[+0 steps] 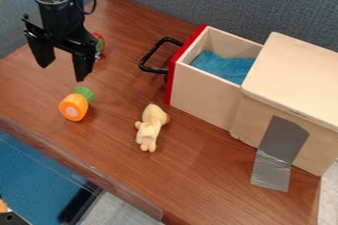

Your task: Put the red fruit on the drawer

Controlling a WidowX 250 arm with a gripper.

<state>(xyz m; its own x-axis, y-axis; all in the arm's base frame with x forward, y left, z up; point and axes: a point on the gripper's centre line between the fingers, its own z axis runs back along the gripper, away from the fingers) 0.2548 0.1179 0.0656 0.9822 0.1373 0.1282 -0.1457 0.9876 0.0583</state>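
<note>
Gripper: fingers spread wide, nothing pinched between them; tips hang above the tabletop. Red fruit sits behind my drawer-side finger, partly masked by it; red on top, green below. Drawer is pulled out, off to that same side of the gripper and well apart from it, blue cloth inside. Orange toy vegetable lies on the camera side of the gripper; plush toy lies farther along, between that and the drawer.

Step in hand, as I judge it: line up for the pick; no grasp made.

Risks:
1. Position error. If I descend from here, the fingers would probably land short of the fruit, since it is beyond them.
2. Knock. Shifting back while low, the drawer-side finger could push the fruit away or roll it.
3. Poor grip. The fruit looks small and its full shape is hidden; an off-centre pinch may squirt it out.
4. Transfer. Carried too low, the load could catch the black handle or red front panel and nudge the drawer inward.
</note>
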